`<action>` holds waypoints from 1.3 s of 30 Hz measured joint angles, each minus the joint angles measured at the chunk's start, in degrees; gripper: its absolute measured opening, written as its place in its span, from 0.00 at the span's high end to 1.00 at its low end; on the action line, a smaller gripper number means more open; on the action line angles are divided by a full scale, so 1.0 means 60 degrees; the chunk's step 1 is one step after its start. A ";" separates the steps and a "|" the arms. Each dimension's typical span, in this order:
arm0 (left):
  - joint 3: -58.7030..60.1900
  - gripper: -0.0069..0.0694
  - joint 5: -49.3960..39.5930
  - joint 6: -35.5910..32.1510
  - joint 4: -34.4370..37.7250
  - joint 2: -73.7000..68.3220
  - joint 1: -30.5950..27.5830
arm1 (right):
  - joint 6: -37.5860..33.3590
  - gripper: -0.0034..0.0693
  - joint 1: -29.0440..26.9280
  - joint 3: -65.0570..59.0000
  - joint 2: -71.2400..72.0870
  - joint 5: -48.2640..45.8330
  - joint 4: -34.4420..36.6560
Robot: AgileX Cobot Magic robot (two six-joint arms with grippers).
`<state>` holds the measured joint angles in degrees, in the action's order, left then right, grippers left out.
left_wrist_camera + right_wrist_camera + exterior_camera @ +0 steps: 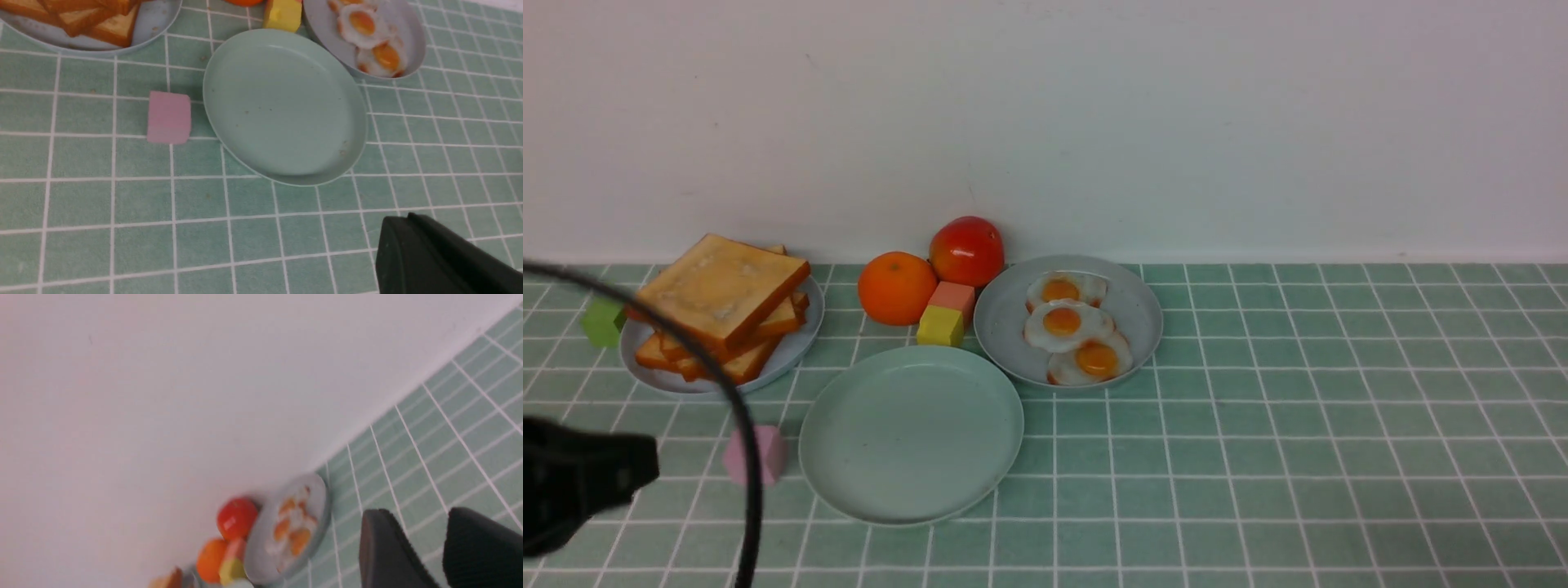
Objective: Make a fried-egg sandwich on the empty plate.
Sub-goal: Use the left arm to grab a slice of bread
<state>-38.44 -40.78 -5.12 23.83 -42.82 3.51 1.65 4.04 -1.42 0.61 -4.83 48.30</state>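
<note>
The green tiled table (pixel 1298 457) carries everything. The round, pale mint-green plate (pixel 911 433) lies bare at the near middle. Just beside it, to the right and behind, is a round grey-blue plate (pixel 1005 327) with three glossy fried eggs (pixel 1066 322). Further left, a second grey-blue plate (pixel 792 347) holds the pile of square golden toast slices (pixel 719 290). A round orange (pixel 897 287) and a red fruit (pixel 966 249) stand near the wall. A small pink block (pixel 774 453) lies just left of the mint plate. The left gripper (pixel 408 245) has its fingers together and holds nothing; the right gripper (pixel 421 522) has its fingers apart and is empty.

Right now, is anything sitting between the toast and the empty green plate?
Nothing visible does. Bare tiles separate the toast from the green plate; the pink block lies off to the side.
</note>
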 joint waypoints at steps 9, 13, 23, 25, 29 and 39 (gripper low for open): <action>-0.1346 0.91 0.0432 -0.1077 -0.0074 -0.3120 0.0000 | -0.1918 0.85 0.0285 0.4104 -0.2290 -0.4355 -0.1380; -0.2155 0.92 0.1109 -0.1497 -0.0347 -0.4539 0.0000 | -0.2581 0.96 0.0298 0.6816 -0.4394 -0.6861 -0.2665; -0.5710 0.92 0.0900 -0.1173 -0.2691 -0.8536 0.0000 | -0.2289 0.95 0.2476 0.9985 -0.7518 -0.8976 -0.4953; -0.6201 0.91 0.0888 -0.1136 -0.3007 -0.9109 0.0000 | -0.2289 0.95 0.2699 0.9986 -0.7536 -0.8976 -0.4975; -0.7343 0.75 0.0847 -0.0983 -0.3728 -1.0388 0.0000 | -0.2289 0.95 0.2848 0.9994 -0.7536 -0.9015 -0.4975; -0.8232 0.37 0.1660 -0.0878 -0.5063 -1.2374 0.0000 | -0.2289 0.94 0.2851 1.0004 -0.7536 -0.9081 -0.4558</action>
<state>-87.83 -30.82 -10.39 -6.55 -117.07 3.51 -12.08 21.15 58.60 -44.61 -59.32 20.96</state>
